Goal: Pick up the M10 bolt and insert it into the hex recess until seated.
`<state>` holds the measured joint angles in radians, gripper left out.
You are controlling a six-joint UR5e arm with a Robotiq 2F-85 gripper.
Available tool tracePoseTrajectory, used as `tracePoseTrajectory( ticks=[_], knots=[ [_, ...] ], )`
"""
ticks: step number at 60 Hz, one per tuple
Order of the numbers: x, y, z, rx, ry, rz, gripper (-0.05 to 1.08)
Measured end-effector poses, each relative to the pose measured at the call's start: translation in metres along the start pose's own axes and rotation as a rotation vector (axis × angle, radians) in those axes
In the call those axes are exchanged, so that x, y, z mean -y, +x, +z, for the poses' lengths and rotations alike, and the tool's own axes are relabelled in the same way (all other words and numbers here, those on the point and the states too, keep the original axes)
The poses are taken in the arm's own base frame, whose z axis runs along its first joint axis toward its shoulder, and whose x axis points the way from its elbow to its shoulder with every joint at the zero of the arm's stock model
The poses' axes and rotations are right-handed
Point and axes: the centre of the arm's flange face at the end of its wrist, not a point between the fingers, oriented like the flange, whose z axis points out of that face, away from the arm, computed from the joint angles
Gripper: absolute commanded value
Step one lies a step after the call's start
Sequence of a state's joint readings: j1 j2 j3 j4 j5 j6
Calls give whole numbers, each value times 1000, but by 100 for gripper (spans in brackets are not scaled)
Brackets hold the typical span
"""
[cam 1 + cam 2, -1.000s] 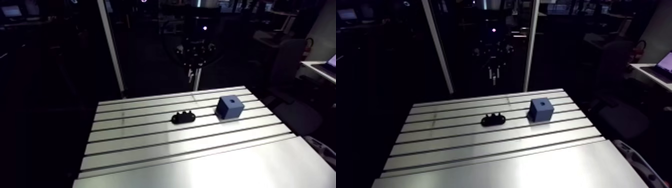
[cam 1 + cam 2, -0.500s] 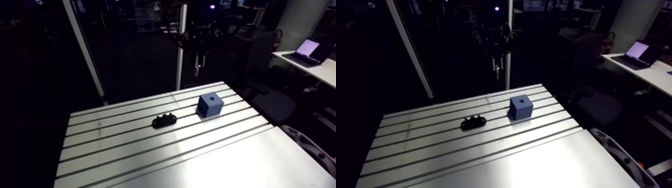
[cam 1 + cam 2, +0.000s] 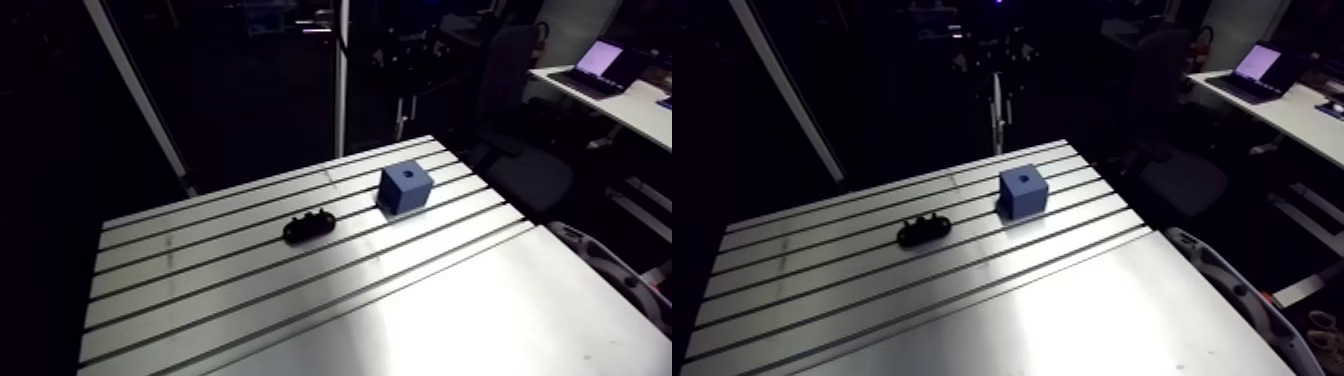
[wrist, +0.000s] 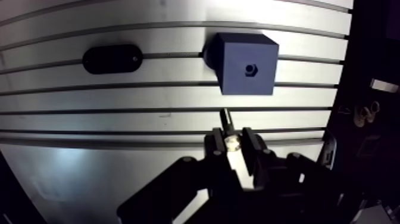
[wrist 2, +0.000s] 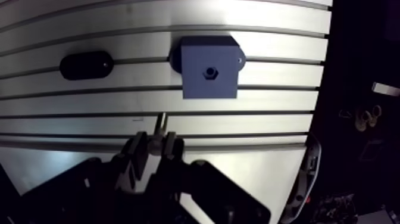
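Now grips the M10 bolt (image 4: 226,119) between the narrowly set fingers (image 4: 251,146) of the gripper (image 4: 231,140), shank pointing down, above the table (image 3: 300,300) and just short of the blue block (image 4: 244,62). Stands, by judgement, at the transport step, with pick-up done. Next calls for centring the shank over the hex recess (image 4: 250,70) of the block, at the table's far right with the black holder (image 4: 113,58) to its left, then a straight descent until seated.

Gripper (image 4: 233,138): two-finger, black. Fingers (image 4: 215,145): parallel, a narrow gap apart, clamped from both sides on the M10 bolt (image 4: 227,121); bolt's shank projects ahead of the fingertips. Pose: held aloft, pointing downward. Arm view: seen small and dim, hanging vertically with the shank end lowest; finger detail not legible there
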<state>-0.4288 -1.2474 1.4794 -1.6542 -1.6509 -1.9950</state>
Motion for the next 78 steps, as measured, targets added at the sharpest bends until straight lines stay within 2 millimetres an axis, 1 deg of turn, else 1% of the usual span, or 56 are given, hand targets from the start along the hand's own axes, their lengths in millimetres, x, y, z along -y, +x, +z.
tracePoseTrajectory(
  ticks=[21,38,52,78],
  knots=[
    [-27,13,11,7,7,18,75],
    [-43,17,19,1,13,37,76],
    [-51,19,28,-1,16,45,76],
    [-55,26,41,10,25,47,76]
  ],
)
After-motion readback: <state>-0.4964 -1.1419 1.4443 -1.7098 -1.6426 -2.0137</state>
